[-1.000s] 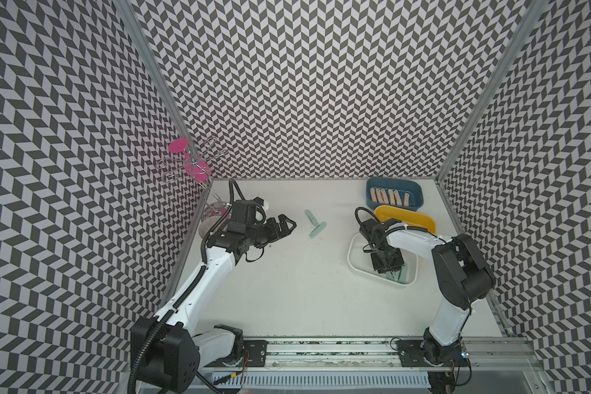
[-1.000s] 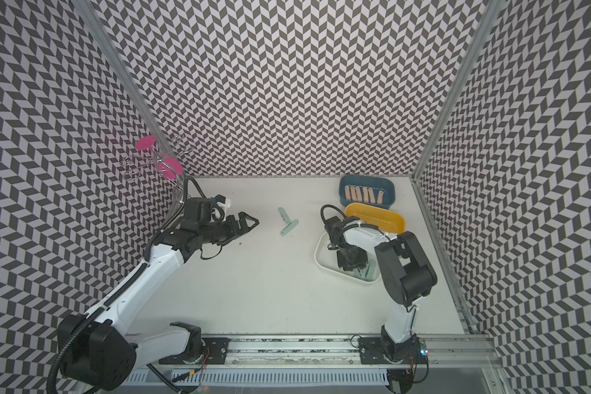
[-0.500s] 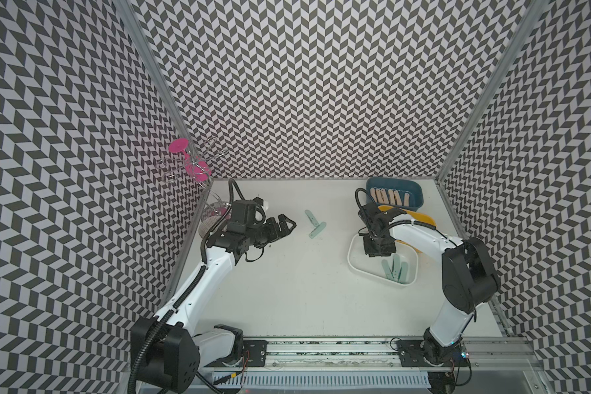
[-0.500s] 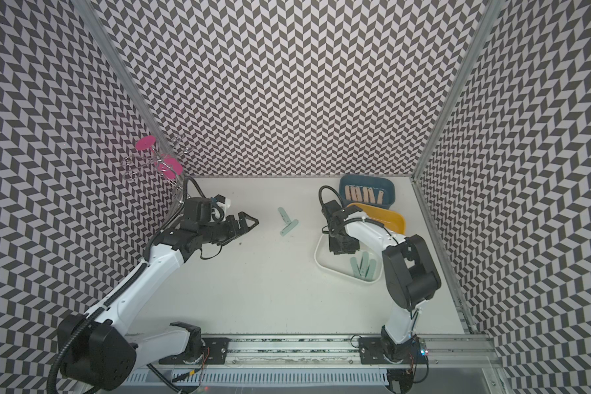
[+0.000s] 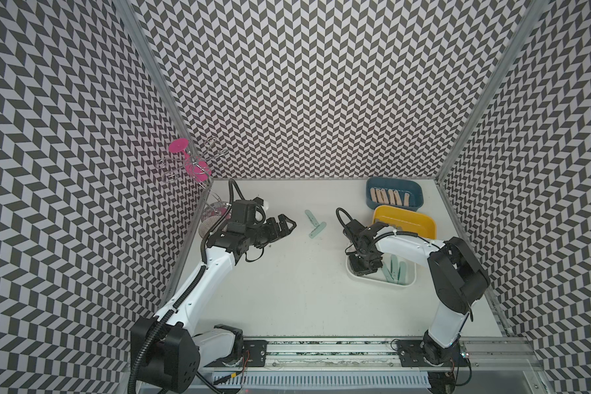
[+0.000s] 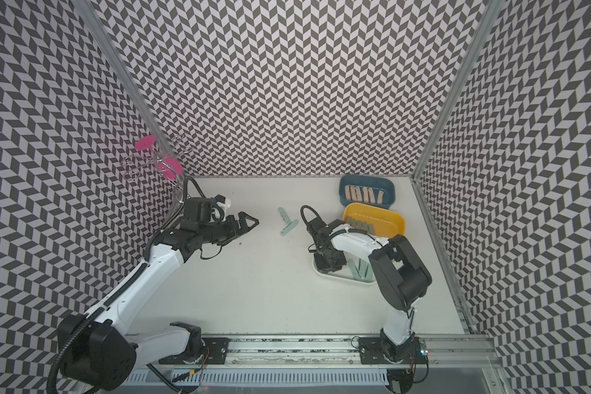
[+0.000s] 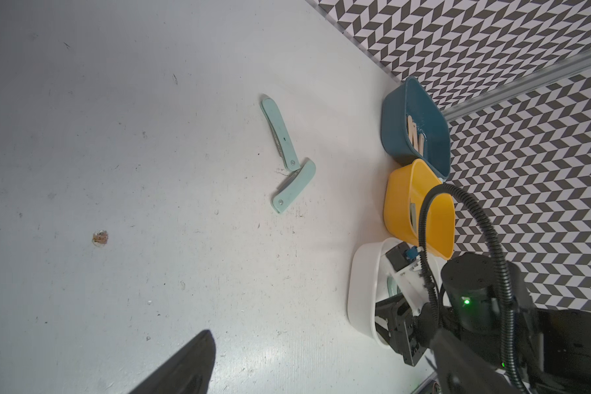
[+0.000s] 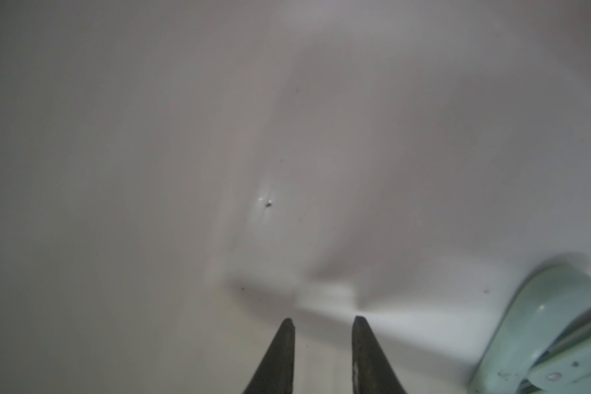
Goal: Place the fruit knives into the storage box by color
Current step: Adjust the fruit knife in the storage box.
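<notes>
At the far left, a wire stand with pink discs (image 5: 193, 163) hangs in the corner of the chevron-patterned enclosure, with no part in the job. Next to it the left hand (image 5: 287, 225) hovers well above the white tabletop (image 5: 287, 290), fingers spread wide and empty, pointing towards the last loose pieces. These are two pale mint fruit knives (image 5: 317, 229), lying flat near the middle of the tabletop and touching at one end in a bent V, well apart from every box.

To their right, the right hand (image 5: 365, 272) reaches straight down into the white box (image 5: 376, 289). Seen from its wrist, its fingertips (image 8: 287, 327) stand a little apart with nothing between them, above the bare white floor of the box. Several mint knives (image 5: 394, 274) lie just beside it in the same box. Behind that, the yellow box (image 5: 410, 218) holds a row of olive grey-green knives (image 6: 359, 223), and farthest back the blue box (image 5: 394, 184) holds a neat row of peach-pink knives (image 5: 389, 197).

The sort looks nearly finished. Each colour has its own box, and no pink or olive pieces show on the tabletop. Only the two mint knives appear to be left, and both belong in the white box.
</notes>
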{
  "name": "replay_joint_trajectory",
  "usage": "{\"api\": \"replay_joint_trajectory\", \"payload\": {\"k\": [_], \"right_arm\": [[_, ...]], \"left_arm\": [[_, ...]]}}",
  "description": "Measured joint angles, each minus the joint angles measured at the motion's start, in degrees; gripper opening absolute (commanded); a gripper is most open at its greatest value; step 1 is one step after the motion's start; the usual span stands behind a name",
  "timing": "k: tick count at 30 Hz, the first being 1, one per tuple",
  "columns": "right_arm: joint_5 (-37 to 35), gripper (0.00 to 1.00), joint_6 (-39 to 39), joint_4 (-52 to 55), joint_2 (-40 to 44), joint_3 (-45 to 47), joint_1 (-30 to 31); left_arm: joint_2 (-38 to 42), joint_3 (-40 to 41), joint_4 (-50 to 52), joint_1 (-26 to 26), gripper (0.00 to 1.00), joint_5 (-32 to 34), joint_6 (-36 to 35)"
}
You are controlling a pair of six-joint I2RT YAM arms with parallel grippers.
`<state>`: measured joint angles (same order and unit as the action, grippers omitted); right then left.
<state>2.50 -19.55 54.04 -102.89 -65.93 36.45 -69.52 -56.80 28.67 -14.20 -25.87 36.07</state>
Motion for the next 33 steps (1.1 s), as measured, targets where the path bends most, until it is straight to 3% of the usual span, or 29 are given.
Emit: {"api": "replay_joint_trajectory", "payload": {"k": [9, 22, 33], "right_arm": [[-0.96, 0.3, -1.53, 0.83, 4.57, 3.43, 1.09], [-6.58, 0.3, -3.02, 0.35, 4.57, 3.28, -5.51], [-7.3, 0.3, -3.04, -1.79, 4.22, 3.93, -6.36]], "left_arm": [[-0.02, 0.0, -0.66, -0.02, 1.0, -0.68, 0.24], [-0.02, 0.0, -0.79, -0.02, 1.0, -0.83, 0.7], [0.0, 0.0, -0.81, -0.07, 1.0, -0.83, 1.01]]}}
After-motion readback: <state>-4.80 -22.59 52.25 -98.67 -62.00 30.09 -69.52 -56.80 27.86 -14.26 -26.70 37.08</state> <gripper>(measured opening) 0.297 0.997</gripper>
